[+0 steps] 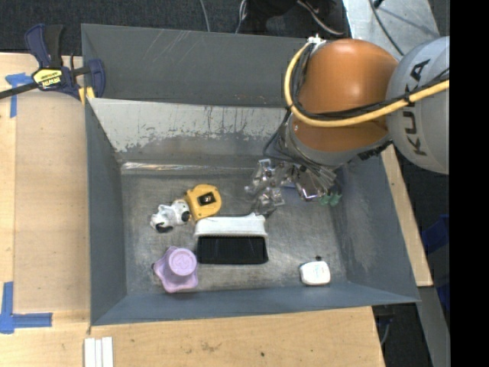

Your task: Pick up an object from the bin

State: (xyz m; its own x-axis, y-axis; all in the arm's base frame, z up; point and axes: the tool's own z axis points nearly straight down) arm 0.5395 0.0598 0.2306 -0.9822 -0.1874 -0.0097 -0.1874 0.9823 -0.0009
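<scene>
camera view: above the bin [229, 75], tilted from one side | whole bin in frame | arm [344, 98] at right

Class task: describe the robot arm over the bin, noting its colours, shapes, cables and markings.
The arm is a rounded silver-grey casing with black KUKA lettering. A glossy orange dome cover caps its wrist, looped by a yellow cable. The gripper is small, bare metal.

Bin [191, 121]: grey sheet metal, matt, back wall scratched & streaked w/ wear. Orange cover [344, 82] on arm: smooth hard shell, glossy. Gripper [267, 186]: bare shiny metal. Yellow tape measure [204, 199], purple cup [177, 269], white block [315, 273]: smooth plastic, purple one matt. Black tray [231, 249]: smooth, slight sheen.
</scene>
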